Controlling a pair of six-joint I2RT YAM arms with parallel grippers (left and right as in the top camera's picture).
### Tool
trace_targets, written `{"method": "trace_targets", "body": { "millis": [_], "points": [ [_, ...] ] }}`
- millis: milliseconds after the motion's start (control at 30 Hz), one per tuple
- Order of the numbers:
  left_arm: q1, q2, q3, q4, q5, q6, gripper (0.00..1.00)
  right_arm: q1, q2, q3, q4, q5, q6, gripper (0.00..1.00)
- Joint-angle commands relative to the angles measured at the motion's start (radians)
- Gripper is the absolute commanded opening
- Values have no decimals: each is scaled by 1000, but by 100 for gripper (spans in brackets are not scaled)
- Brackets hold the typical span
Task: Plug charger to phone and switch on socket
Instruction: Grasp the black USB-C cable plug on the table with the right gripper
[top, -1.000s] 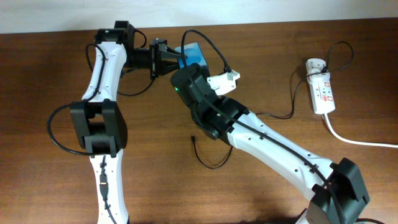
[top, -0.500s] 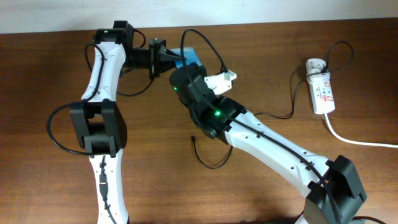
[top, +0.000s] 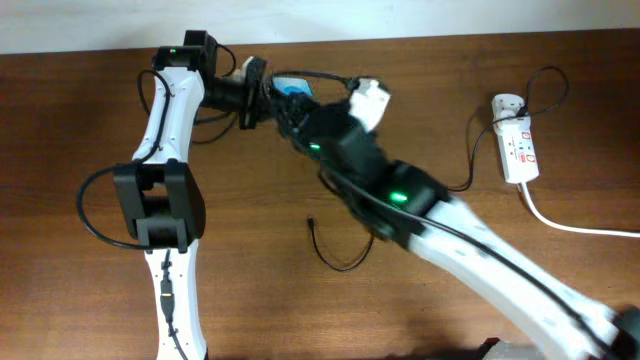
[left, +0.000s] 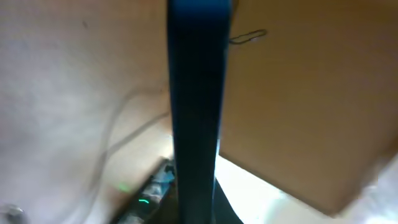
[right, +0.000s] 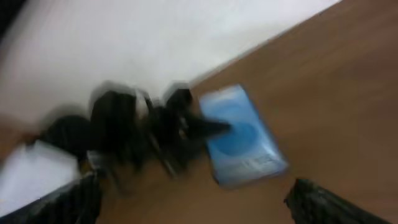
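The right arm has swung up, and shows blurred over the phone (right: 242, 134) near the far edge of the table (top: 60, 300), with the right claw (right: 193, 186) spread wide. The left claw (top: 262, 90) pinches the phone's edge. The charger (top: 335, 262) lies loose mid-table, its black plug at the socket (top: 518, 150) far right.

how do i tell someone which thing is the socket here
Look to the right side of the wooden table. The socket is the white oblong strip there, a thick white cord trailing from its end. Red markings on its face set it apart from the thin black cable looping beside it.
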Motion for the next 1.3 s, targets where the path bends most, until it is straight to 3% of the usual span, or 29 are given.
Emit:
{"method": "trace_targets", "body": {
  "millis": [0, 133, 200, 267, 333, 433, 467, 500, 600, 733, 800, 867, 900, 933, 1267],
  "points": [
    [35, 3, 22, -19, -60, 335, 0, -20, -88, 5, -275, -177, -411, 99],
    [78, -40, 23, -59, -72, 550, 0, -19, -18, 5, -487, -418, -550, 99],
    [87, -90, 23, -58, -207, 554, 0, -19, 80, 5, -490, -549, -587, 100],
    [87, -122, 23, -58, -331, 554, 0, -19, 173, 5, -466, -594, -587, 90],
    [88, -132, 23, -70, -459, 514, 0, -19, 256, 5, -422, -620, -570, 78],
    [110, -132, 22, -71, -602, 370, 0, -21, 362, 5, -368, -617, -526, 73],
    [121, -132, 22, -69, -615, 354, 0, -25, 377, 5, -364, -616, -514, 70],
    [137, -132, 22, -69, -616, 338, 0, -32, 401, 5, -357, -614, -510, 61],
    [165, -132, 22, -73, -616, 320, 0, -51, 446, 5, -353, -613, -504, 46],
    [187, -132, 22, -97, -615, 320, 0, -57, 515, 3, -358, -643, -504, 44],
    [187, -132, 22, -103, -615, 320, 0, -60, 547, 3, -365, -665, -504, 29],
    [187, -132, 22, -103, -616, 321, 0, -70, 550, 3, -357, -688, -505, 32],
    [187, -132, 22, -104, -616, 321, 0, -76, 550, 3, -359, -687, -505, 41],
    [187, -132, 22, -104, -616, 321, 0, -84, 551, 1, -362, -688, -504, 44],
    [187, -132, 22, -100, -616, 320, 0, -122, 573, -74, -259, -774, -504, 38]
  ]
}}
